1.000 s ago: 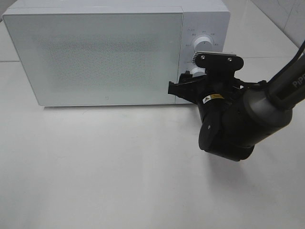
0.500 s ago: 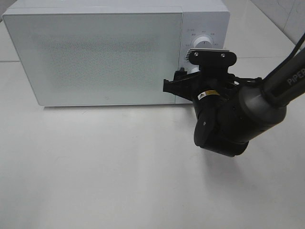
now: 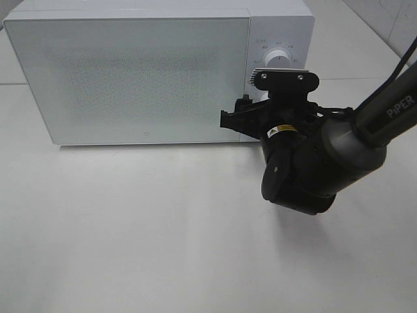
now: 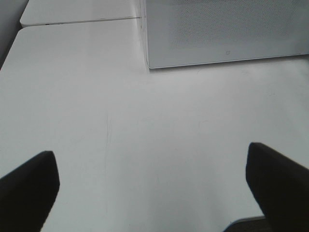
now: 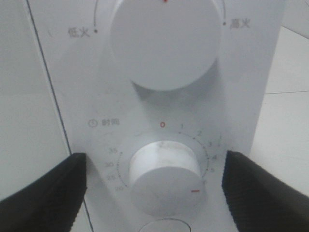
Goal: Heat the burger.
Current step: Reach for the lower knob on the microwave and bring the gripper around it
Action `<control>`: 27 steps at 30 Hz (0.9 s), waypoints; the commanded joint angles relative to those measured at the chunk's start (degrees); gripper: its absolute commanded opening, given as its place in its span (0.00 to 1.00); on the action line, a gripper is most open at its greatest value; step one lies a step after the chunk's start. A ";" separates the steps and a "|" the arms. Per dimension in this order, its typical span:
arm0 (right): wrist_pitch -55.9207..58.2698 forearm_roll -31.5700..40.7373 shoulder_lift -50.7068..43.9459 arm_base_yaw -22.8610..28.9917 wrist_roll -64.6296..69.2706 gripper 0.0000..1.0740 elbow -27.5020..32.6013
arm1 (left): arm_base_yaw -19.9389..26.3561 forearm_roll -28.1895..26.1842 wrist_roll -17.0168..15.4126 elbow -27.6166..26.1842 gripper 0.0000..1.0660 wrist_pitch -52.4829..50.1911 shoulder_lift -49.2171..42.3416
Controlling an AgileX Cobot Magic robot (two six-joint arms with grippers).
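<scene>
Burger: out of sight, place impossible to tell. Right end effector [image 5: 159,188]: spread wide, flanking white round timer dial [image 5: 164,176] on white boxy microwave [image 3: 130,78]. Left end effector [image 4: 154,188]: wide apart over white desk [image 3: 130,228], before microwave.

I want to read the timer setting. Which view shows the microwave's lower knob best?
The right wrist view: the lower knob is close up, with its red mark and numbers readable. In the exterior high view the right arm hides it. The left wrist view shows only the microwave door and table.
</scene>
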 commanded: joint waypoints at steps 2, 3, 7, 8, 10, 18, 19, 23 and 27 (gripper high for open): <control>-12.09 1.26 0.06 -0.80 -0.23 0.71 -1.43 | 0.17 -0.34 0.11 0.11 0.92 -0.74 -0.97; -12.15 1.26 0.06 -0.80 -0.23 0.71 -1.43 | 0.17 -0.34 0.11 0.11 0.92 -0.74 -0.97; -12.15 1.43 0.06 -0.74 -0.23 0.71 -1.43 | 0.17 -0.34 0.11 0.11 0.92 -0.74 -0.97; -12.15 1.49 0.06 -0.57 -0.23 0.71 -1.43 | 0.17 -0.34 0.11 0.11 0.92 -0.74 -0.97; -12.15 1.55 0.06 -0.57 -0.23 0.71 -1.43 | 0.17 -0.34 0.11 0.11 0.92 -0.74 -0.97; -12.09 3.95 -0.29 -0.11 -0.29 0.70 -1.43 | 0.17 -0.34 0.11 0.11 0.92 -0.74 -0.97; -12.09 3.95 -0.29 -0.11 -0.29 0.70 -1.43 | 0.17 -0.34 0.11 0.11 0.92 -0.74 -0.97; -12.03 4.76 -0.57 0.23 -0.86 0.70 -1.43 | 0.17 -0.34 0.11 0.11 0.92 -0.74 -0.97; -11.97 4.87 -0.57 0.23 -1.78 0.70 -1.43 | 0.17 -0.34 0.11 0.11 0.92 -0.74 -0.97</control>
